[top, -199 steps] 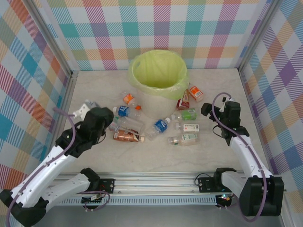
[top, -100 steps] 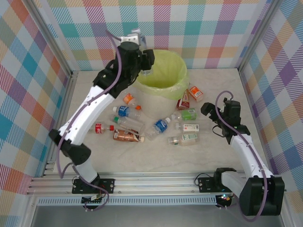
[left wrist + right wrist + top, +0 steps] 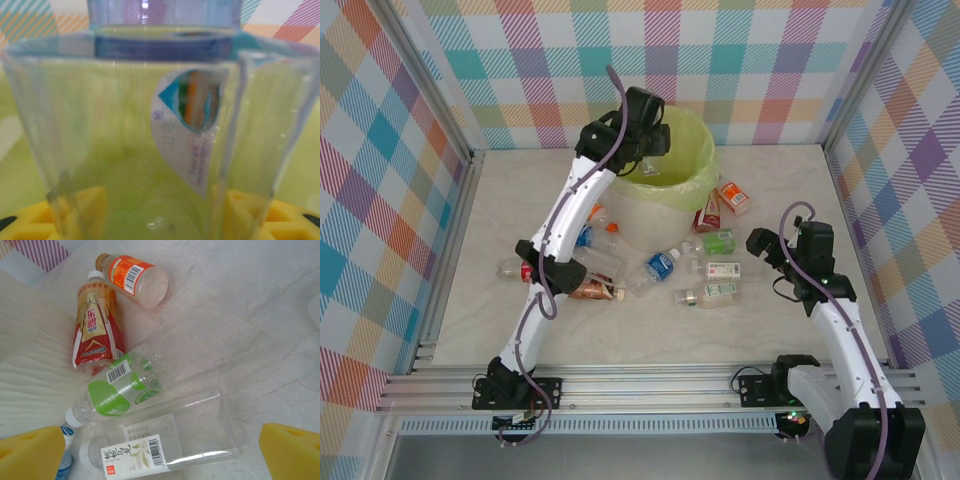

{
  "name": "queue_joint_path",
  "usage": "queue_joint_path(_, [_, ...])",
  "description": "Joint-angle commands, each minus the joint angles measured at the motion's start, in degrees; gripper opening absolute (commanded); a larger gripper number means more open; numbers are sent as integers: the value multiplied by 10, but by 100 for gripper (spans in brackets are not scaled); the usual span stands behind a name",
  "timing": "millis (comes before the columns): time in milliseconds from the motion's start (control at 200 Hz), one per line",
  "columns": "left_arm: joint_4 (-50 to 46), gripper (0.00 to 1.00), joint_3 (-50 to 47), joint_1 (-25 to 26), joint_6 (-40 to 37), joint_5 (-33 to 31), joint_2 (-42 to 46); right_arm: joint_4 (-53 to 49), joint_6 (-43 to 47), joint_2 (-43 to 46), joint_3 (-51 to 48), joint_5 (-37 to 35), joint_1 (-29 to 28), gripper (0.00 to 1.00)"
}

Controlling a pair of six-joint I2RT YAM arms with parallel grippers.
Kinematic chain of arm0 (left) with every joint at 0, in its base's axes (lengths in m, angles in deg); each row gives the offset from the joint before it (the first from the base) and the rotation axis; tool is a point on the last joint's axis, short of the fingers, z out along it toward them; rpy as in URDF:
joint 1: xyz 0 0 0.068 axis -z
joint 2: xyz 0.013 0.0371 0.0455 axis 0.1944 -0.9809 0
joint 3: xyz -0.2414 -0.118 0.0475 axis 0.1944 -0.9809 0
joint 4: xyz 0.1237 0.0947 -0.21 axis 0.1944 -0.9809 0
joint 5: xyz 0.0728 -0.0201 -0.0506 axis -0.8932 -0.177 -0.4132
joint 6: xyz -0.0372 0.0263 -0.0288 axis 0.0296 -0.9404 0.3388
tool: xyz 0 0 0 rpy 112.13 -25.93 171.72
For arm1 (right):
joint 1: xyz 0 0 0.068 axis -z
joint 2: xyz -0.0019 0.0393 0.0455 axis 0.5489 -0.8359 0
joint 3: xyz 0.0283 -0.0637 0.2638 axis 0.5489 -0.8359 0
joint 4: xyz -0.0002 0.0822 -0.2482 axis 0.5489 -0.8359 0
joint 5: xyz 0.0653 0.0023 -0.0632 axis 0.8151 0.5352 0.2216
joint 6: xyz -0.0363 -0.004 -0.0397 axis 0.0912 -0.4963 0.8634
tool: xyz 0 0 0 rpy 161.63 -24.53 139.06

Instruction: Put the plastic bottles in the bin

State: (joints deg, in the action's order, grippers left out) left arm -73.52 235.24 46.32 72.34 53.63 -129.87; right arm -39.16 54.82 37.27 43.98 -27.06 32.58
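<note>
My left gripper point(image 3: 649, 152) hangs over the bin point(image 3: 698, 135), a round off-white bucket lined with a yellow-green bag. It is opening on a clear plastic bottle point(image 3: 150, 125) with a blue band, which sits between the yellow pads point(image 3: 87, 207); the liner shows green through the bottle. My right gripper point(image 3: 765, 243) is open above the right-hand bottles. A clear white-label bottle point(image 3: 165, 440) lies below its spread jaws point(image 3: 162, 445), with a green-label one point(image 3: 117, 387), a red-label one point(image 3: 95, 322) and an orange-label one point(image 3: 135, 280) beyond.
Several more bottles lie scattered in front of the bin: a blue-label one point(image 3: 662, 264), a brown one point(image 3: 585, 288), a red-label one point(image 3: 528, 270) and an orange one point(image 3: 592, 209). Checked walls close in the table on three sides.
My left arm has swung up from the table's left side to above the bin, carrying the bottle. The right arm has hardly moved.
</note>
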Motion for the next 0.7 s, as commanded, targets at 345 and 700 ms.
queue_joint_path(345, [-41, 100, 68, -6, -28, 82, 31, -36, 22, -14, 24, -52, -2, 100])
queue_joint_path(700, [59, 100, -172, 0, -89, 40, 220, -17, 46, -26, 29, -110, -2, 100])
